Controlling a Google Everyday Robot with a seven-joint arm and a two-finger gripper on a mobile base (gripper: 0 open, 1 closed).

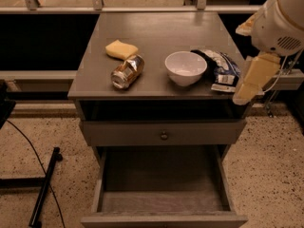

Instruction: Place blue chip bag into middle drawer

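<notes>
The bag (219, 69) lies flat on the desk (156, 30), close to its right edge and a little back from the front right corner. Its left side is tucked against the bowl (185, 68); whether the two touch is hard to say. The gripper (249, 82) hangs just off the right edge, beside the front right corner, higher than the bag and not on it. It is set wide, and it holds nothing that shows.

The drawer (161, 194) stands pulled out below the front edge with a bare floor, under a shut front with a knob (164, 136). The can (127, 71) and the sponge (121, 49) sit toward the left edge, well apart from the bag.

The step in hand looks like the reach for the bag, so the task is at its start. To do it well, the gripper should stay above the desk top at first, then come in from the right edge, so the bowl is not pushed. The foil is thin and slippery, so it should pinch the crumpled edge nearest the right side, not press flat. Lift clear of the front edge before dropping toward the drawer.
</notes>
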